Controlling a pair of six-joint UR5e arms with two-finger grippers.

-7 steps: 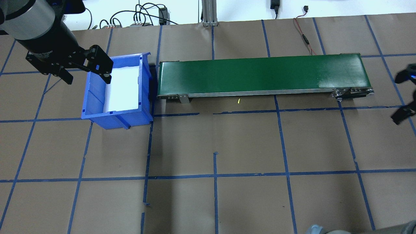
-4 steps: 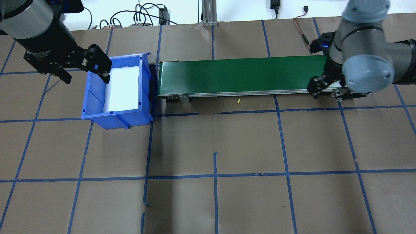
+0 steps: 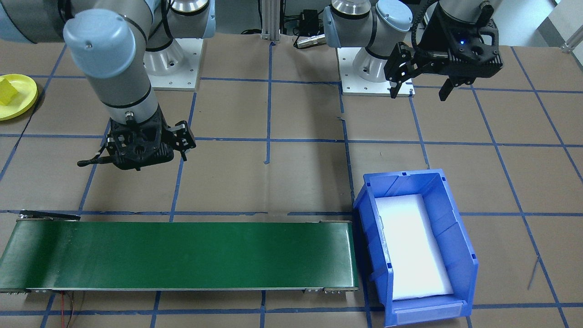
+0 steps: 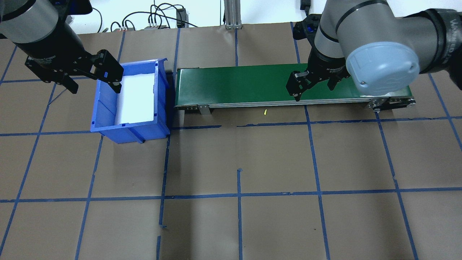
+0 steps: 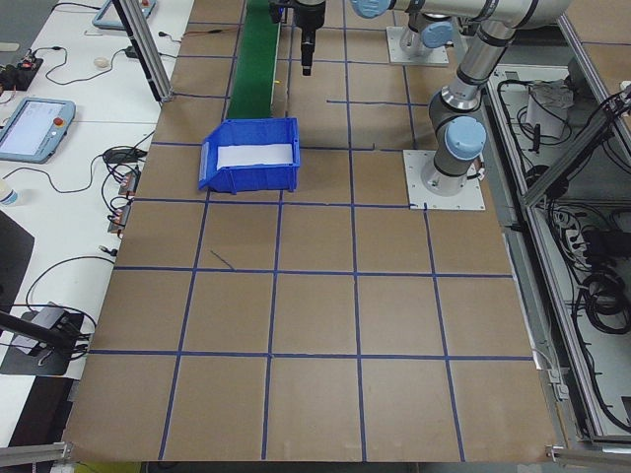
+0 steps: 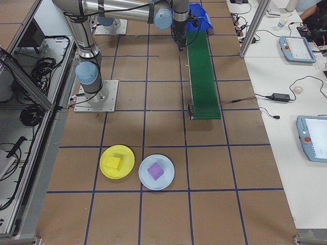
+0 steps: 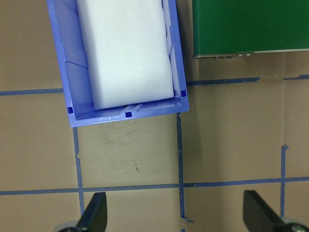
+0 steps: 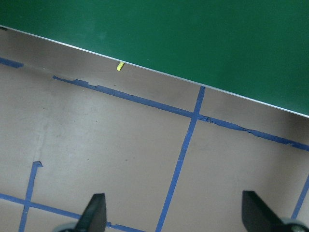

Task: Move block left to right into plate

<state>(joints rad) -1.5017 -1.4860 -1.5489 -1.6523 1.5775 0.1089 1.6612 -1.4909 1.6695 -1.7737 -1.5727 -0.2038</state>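
**Op 1:** Grippers first, from my seat. My left gripper [image 4: 92, 77] hangs above the table at the outer wall of the blue bin [image 4: 108, 124], fingers spread wide with nothing between them. In its wrist view both fingertips [image 7: 94, 212] sit far apart at the bottom edge over bare brown paper, and the bin's white foam liner [image 7: 125, 48] shows above.

**Op 2:** And your right?

**Op 1:** My right gripper [image 4: 313, 85] is also spread wide and carrying nothing. From overhead it hangs over the right half of the green conveyor belt [image 4: 234, 85]. The front-facing camera puts it on the robot's side of the belt, above the paper, and the wrist view agrees: taped floor below, belt edge along the top, and a tiny yellow scrap [image 8: 120, 66] lying just beside that edge.

**Op 2:** Where's the block?

**Op 1:** I see the yellow block [image 6: 115, 163] lying in the yellow plate [image 6: 108, 172], off the conveyor's far end on the robot's right. It also shows at the left edge of the front-facing view. Both grippers are well apart from it.

**Op 2:** Anything next to it?

**Op 1:** A pale blue plate [image 6: 163, 181] sits just beside the yellow one, with a purple block [image 6: 155, 170] in it.
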